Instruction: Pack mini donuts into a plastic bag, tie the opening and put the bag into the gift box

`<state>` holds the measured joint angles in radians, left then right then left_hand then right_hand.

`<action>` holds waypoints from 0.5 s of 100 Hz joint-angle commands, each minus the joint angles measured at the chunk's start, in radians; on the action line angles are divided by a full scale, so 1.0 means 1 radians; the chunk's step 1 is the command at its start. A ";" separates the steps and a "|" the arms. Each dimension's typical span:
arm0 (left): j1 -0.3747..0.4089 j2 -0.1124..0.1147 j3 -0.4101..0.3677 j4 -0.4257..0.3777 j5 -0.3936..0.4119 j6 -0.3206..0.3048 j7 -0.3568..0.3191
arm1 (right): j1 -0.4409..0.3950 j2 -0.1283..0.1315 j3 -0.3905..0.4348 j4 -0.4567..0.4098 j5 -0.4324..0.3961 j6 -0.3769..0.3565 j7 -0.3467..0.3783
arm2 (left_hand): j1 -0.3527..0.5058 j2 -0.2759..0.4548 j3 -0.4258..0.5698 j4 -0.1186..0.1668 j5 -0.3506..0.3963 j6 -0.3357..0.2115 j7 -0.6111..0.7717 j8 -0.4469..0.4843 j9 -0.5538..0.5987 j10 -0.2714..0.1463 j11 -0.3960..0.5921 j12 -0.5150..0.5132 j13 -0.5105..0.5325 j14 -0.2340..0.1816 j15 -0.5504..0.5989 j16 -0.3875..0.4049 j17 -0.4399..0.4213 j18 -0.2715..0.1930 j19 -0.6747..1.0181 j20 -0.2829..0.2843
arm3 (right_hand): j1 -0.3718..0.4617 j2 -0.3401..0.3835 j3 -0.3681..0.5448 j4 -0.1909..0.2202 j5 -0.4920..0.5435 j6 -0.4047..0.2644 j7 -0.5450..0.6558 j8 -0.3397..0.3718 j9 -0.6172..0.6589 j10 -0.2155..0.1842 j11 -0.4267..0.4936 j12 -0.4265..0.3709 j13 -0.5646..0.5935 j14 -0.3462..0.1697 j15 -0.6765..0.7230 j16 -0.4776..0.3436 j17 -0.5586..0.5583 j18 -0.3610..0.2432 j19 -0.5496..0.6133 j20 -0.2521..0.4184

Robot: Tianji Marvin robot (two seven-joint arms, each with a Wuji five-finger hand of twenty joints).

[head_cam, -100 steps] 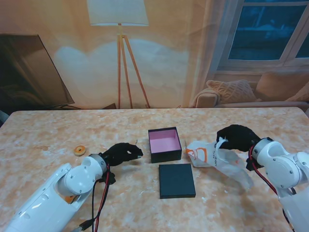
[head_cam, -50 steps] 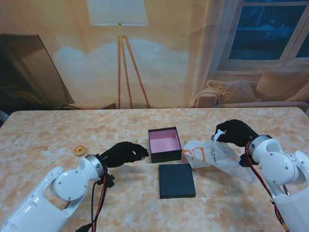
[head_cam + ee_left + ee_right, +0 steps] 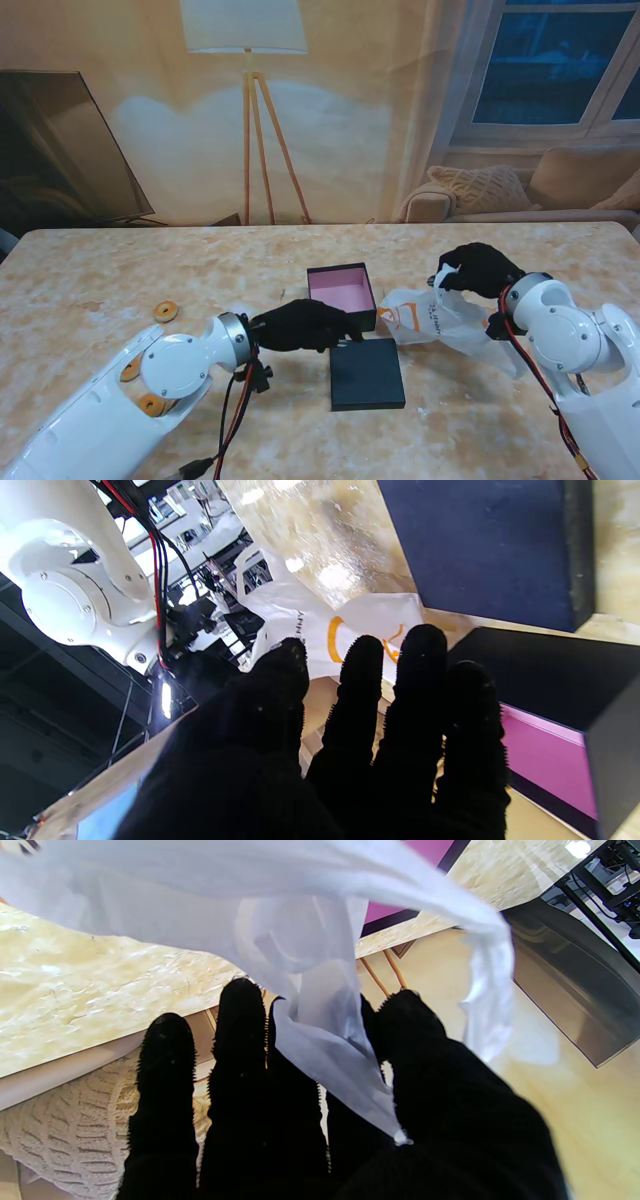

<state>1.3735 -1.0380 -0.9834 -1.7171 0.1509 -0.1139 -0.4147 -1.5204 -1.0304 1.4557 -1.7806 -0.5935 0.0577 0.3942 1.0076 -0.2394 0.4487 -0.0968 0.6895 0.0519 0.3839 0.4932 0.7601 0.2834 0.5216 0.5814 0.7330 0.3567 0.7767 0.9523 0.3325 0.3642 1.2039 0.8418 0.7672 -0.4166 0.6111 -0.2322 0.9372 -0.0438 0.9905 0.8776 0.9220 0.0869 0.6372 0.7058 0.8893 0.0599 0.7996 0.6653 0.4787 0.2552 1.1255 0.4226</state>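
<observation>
The black gift box (image 3: 343,322) with a pink inside stands open mid-table, its flat black lid (image 3: 367,373) nearer to me. My left hand (image 3: 305,325) hovers at the box's near left corner, fingers close together and pointing at the bag; what lies under them is hidden. The same fingers (image 3: 420,690) reach toward the white plastic bag (image 3: 310,620) printed in orange. My right hand (image 3: 475,270) is part open on the bag's (image 3: 440,318) upper edge, holding it up off the table. A strip of bag (image 3: 310,940) runs between thumb and fingers (image 3: 240,1040).
One mini donut (image 3: 166,311) lies at the far left, and two more (image 3: 130,368) (image 3: 152,404) show beside my left forearm. A small pale bit shows at the left fingertips. Beyond the table's far edge are a floor lamp and a sofa.
My left hand has travelled to the right, from near the donuts to the front of the gift box. The right hand has raised the bag's edge slightly and shifted a little toward the box.
</observation>
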 commanded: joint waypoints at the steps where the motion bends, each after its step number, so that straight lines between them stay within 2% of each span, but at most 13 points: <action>1: -0.017 -0.015 0.015 -0.010 -0.005 -0.001 -0.020 | 0.006 -0.006 -0.009 -0.010 0.010 0.016 0.016 | -0.035 -0.004 0.045 -0.019 -0.053 -0.045 -0.019 -0.015 0.019 -0.018 0.026 0.024 0.029 -0.030 0.035 0.029 0.012 -0.045 0.035 0.025 | 0.046 0.047 0.042 0.035 0.044 -0.015 0.006 -0.010 0.028 0.018 0.022 0.021 0.024 -0.006 0.031 0.017 0.011 0.014 0.031 0.020; 8: -0.036 -0.018 0.042 -0.007 -0.024 0.005 -0.020 | 0.015 -0.006 -0.015 -0.010 0.018 0.027 0.019 | -0.070 0.011 0.102 -0.004 -0.086 -0.063 -0.027 -0.043 0.022 -0.018 0.042 0.076 0.034 -0.034 0.053 0.039 0.017 -0.046 0.048 0.028 | 0.044 0.049 0.043 0.036 0.047 -0.014 0.006 -0.011 0.030 0.021 0.026 0.021 0.028 -0.006 0.040 0.019 0.015 0.016 0.038 0.023; 16: -0.052 -0.024 0.071 -0.003 -0.049 0.008 -0.015 | 0.024 -0.006 -0.022 -0.010 0.025 0.036 0.022 | -0.100 0.038 0.110 0.016 -0.119 -0.061 -0.044 -0.073 0.028 -0.026 0.062 0.120 0.045 -0.042 0.080 0.053 0.025 -0.050 0.065 0.034 | 0.044 0.050 0.044 0.036 0.047 -0.014 0.004 -0.013 0.032 0.023 0.029 0.021 0.031 -0.008 0.047 0.019 0.020 0.015 0.044 0.025; 19: -0.059 -0.025 0.083 -0.001 -0.057 0.010 -0.015 | 0.027 -0.006 -0.024 -0.009 0.027 0.040 0.024 | -0.113 0.050 0.114 0.030 -0.139 -0.052 -0.050 -0.104 0.025 -0.003 0.067 0.087 0.049 -0.044 0.084 0.055 0.028 -0.050 0.068 0.033 | 0.044 0.049 0.043 0.036 0.047 -0.014 0.003 -0.014 0.032 0.023 0.029 0.021 0.031 -0.007 0.049 0.019 0.020 0.015 0.044 0.025; 42: -0.137 -0.039 0.178 0.037 -0.113 0.048 -0.027 | 0.037 -0.005 -0.036 -0.016 0.057 0.081 0.039 | -0.126 0.062 0.100 0.031 -0.278 -0.098 -0.145 -0.202 0.040 -0.018 0.117 0.123 0.076 -0.054 0.140 0.085 0.047 -0.056 0.113 0.052 | 0.054 0.049 0.045 0.035 0.049 0.002 -0.003 -0.023 0.035 0.031 0.030 0.017 0.035 -0.001 0.055 0.016 0.022 0.019 0.047 0.026; 50: -0.162 -0.047 0.205 0.050 -0.120 0.062 -0.020 | 0.040 -0.005 -0.039 -0.018 0.070 0.093 0.045 | -0.131 0.068 0.092 0.031 -0.335 -0.092 -0.167 -0.230 0.048 -0.026 0.133 0.135 0.088 -0.056 0.160 0.093 0.058 -0.057 0.131 0.059 | 0.057 0.051 0.044 0.034 0.049 -0.001 -0.004 -0.026 0.034 0.033 0.029 0.016 0.034 0.000 0.054 0.014 0.020 0.020 0.045 0.025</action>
<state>1.2252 -1.0688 -0.7883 -1.6699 0.0229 -0.0578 -0.4239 -1.4777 -1.0302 1.4219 -1.7898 -0.5310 0.1450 0.4199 0.9098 -0.1986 0.5428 -0.0895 0.4131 -0.0120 0.2402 0.2881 0.7843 0.2785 0.6321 0.6994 0.7906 0.3196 0.9051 1.0183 0.3789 0.3477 1.2986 0.8683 0.7769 -0.4166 0.6212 -0.2322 0.9521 -0.0194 0.9858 0.8641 0.9318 0.1036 0.6521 0.7061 0.9036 0.0603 0.8368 0.6664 0.4971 0.2572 1.1441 0.4337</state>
